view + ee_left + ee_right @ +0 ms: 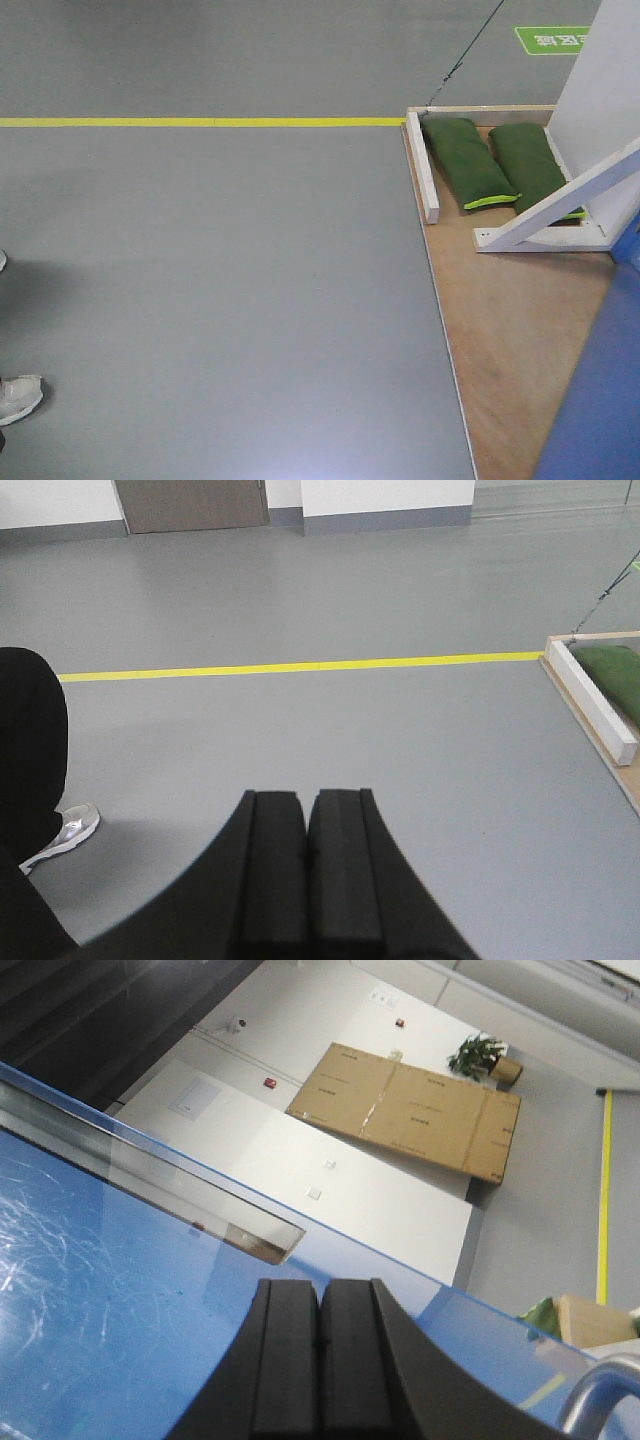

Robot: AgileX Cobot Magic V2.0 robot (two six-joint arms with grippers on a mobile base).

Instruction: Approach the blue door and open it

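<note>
Left gripper [307,805]: clenched, the two black pads pressed flat together with nothing between them, hanging above bare grey floor
Right gripper [321,1295]: also clenched and empty, pads closed tight; it sits close in front of the blue door, and whether it touches the panel cannot be told
Blue door [100,1290]: in the right wrist view its glossy, finely scratched face fills the lower left and mirrors the room; in the front view it shows as a blue slab at the bottom right corner, standing on the plywood base
Lever handle [600,1392]: silver curved bar at the lower right edge of the right wrist view, beside the right gripper and apart from it
Plywood base [510,330]: flat board on the floor, a white batten [423,165] lying along its left edge
Sandbags: two green ones [468,160] [535,165] side by side at the far end of the base, next to the batten
White panel [600,80]: upright to the right of the bags, propped by a slanted white brace [570,200]
Yellow line [200,122]: tape across the floor, ending at the base's far corner
Person: a pale shoe [68,830] and a dark trouser leg [30,740] at the left, well apart from the base
Background: a large cardboard box [405,1110] against a white wall, a potted plant [478,1055] just beside it
</note>
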